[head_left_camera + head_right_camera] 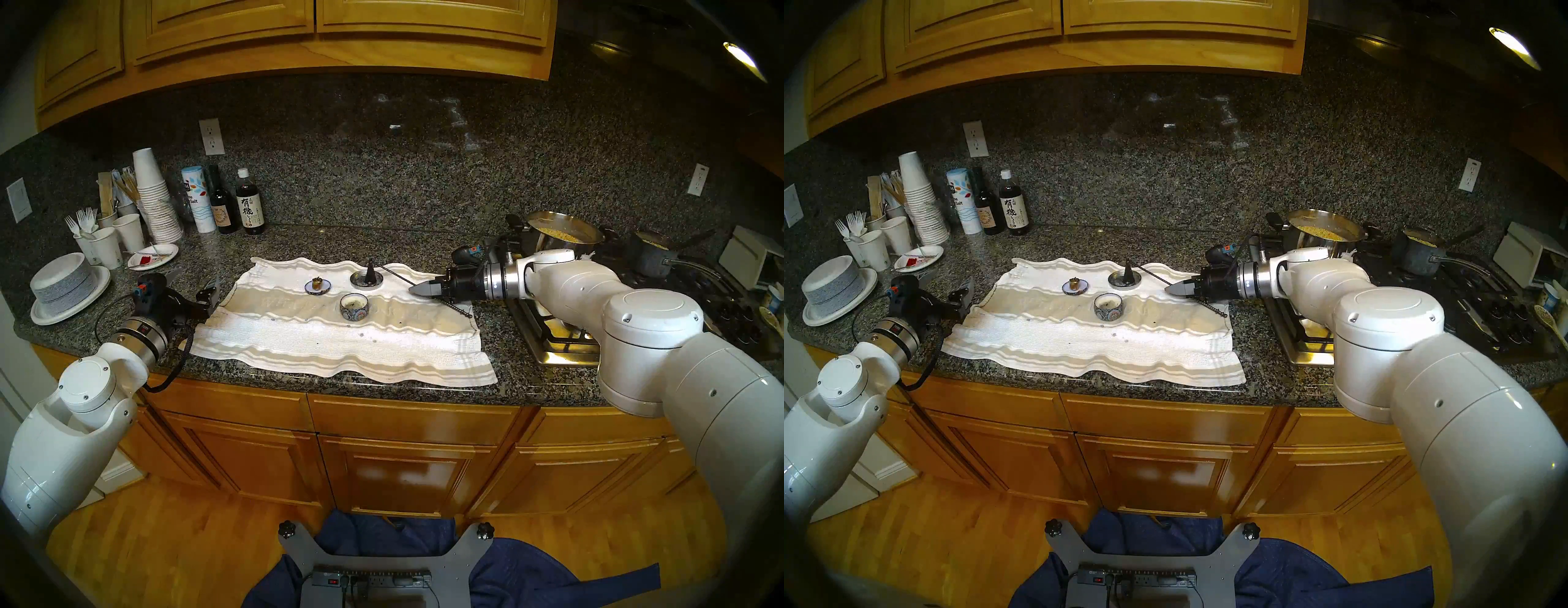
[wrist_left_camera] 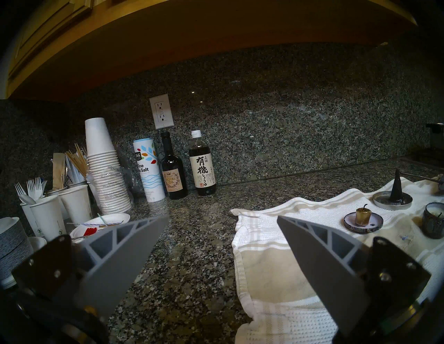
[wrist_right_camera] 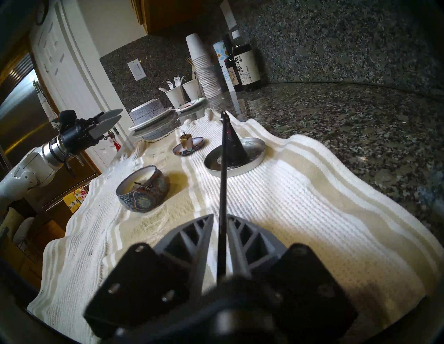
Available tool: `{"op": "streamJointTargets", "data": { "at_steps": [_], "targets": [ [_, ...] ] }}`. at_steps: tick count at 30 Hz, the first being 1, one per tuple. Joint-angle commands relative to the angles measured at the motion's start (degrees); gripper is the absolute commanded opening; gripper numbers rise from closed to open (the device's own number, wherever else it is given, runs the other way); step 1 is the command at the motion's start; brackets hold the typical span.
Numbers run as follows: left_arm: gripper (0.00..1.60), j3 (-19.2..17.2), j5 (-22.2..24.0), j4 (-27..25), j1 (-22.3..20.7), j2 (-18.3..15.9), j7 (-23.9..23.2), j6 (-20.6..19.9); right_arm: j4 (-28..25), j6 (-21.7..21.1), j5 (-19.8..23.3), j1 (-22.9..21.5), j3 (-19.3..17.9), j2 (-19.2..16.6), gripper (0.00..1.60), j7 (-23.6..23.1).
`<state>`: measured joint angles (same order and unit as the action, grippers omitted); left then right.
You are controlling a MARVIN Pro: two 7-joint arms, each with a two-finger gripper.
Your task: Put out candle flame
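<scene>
candles: two are counted on the white-and-beige striped towel (image 1: 339, 335), a small gold votive candle (image 1: 316, 283) on a saucer and a patterned blue tin candle (image 1: 354, 306) | snuffers: one black long-handled cone snuffer (image 3: 231, 146), its cone resting in a round metal lid (image 3: 252, 159) | right gripper (image 1: 418, 289): opening at the snuffer handle | left gripper (image 2: 222, 222): spread apart, nothing held, beside the towel's left edge

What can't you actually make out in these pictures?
- Whatever sits under the black cone snuffer on the metal dish: the cone covers it in every view.
- The snuffer handle's rear end: right wrist view, hidden by the right pincer.
</scene>
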<state>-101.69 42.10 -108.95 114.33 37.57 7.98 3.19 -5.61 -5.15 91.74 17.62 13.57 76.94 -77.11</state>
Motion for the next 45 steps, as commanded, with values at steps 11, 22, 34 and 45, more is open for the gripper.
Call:
{"op": "streamJointTargets", "data": {
  "at_steps": [11, 22, 34, 45],
  "targets": [
    [1.60, -1.3, -0.1, -0.9, -1.2, -0.4, 0.1, 0.7, -0.1, 2.1, 0.5, -4.3, -0.9, -1.5, 1.35, -2.0],
    [1.60, -1.2, -0.1, -0.9, -1.2, -0.5, 0.1, 0.6, -0.1, 5.7, 1.5, -7.8, -2.6, -4.8, 1.55, -2.5],
    [1.60, -1.1, -0.1, -0.8, -1.2, -0.5, 0.1, 0.6, -0.1, 9.2, 1.8, -10.8, -4.0, -9.3, 1.59, -1.1],
    [1.60, -1.2, -0.1, -0.9, -1.2, -0.5, 0.1, 0.6, -0.1, 11.0, 2.1, -11.4, -5.2, -10.5, 1.60, -1.1]
  ]
}}
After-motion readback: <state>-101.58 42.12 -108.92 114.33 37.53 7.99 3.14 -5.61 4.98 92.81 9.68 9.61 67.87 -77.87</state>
